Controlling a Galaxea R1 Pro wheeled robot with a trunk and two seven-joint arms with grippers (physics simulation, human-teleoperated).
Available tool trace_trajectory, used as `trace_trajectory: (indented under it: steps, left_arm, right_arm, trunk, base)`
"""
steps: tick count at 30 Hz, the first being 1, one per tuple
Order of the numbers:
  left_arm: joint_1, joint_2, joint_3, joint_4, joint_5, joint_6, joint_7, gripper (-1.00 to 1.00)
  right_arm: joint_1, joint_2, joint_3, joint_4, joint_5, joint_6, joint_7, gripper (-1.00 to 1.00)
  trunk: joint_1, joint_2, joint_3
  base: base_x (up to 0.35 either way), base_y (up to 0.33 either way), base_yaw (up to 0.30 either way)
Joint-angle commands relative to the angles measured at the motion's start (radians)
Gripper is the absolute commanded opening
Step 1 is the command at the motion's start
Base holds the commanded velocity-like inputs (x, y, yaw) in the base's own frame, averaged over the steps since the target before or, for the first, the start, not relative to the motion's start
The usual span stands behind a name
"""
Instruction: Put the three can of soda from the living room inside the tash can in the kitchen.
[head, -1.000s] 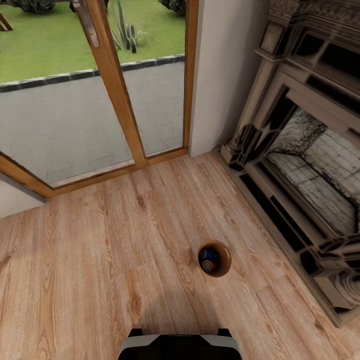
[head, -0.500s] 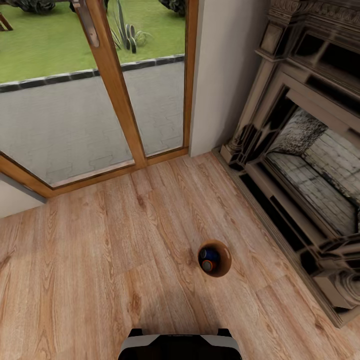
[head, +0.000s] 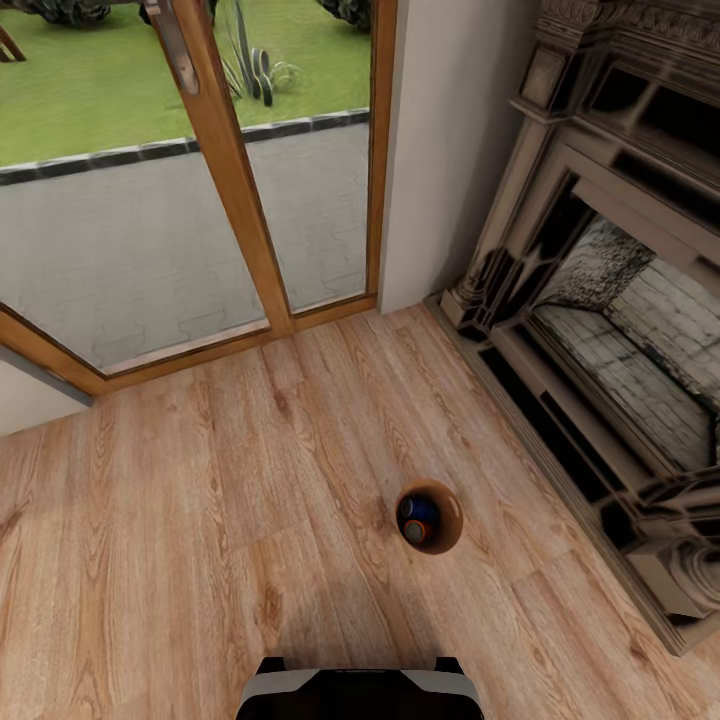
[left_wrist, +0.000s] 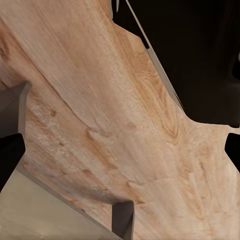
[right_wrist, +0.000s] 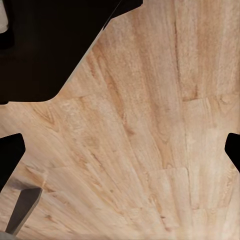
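Standing on the light wood floor (head: 200, 520), the small round bin with glossy copper-brown inside (head: 447, 520) sits at five o'clock from the wood-framed glass doors (head: 230, 180), holding a dark blue can (head: 421, 511) and an orange can (head: 413, 533); a third is not discernible. Both grippers' fingers are spread wide with nothing between them. Judging by the brick-sided fireplace (head: 620, 330), carrying the bin kitchenward remains, calling for a rim grasp.
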Motion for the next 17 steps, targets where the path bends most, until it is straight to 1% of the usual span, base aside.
trace_trajectory:
  steps: [1,17]
  left_arm:
    - [0.000,0.000,0.000,0.000,0.000,0.000,0.000,1.00]
    - [0.000,0.000,0.000,0.000,0.000,0.000,0.000,1.00]
  right_arm:
    - [0.000,0.000,0.000,0.000,0.000,0.000,0.000,1.00]
    - [0.000,0.000,0.000,0.000,0.000,0.000,0.000,1.00]
  trunk:
    - [0.000,0.000,0.000]
    - [0.000,0.000,0.000]
  base:
    - [0.000,0.000,0.000]
    - [0.000,0.000,0.000]
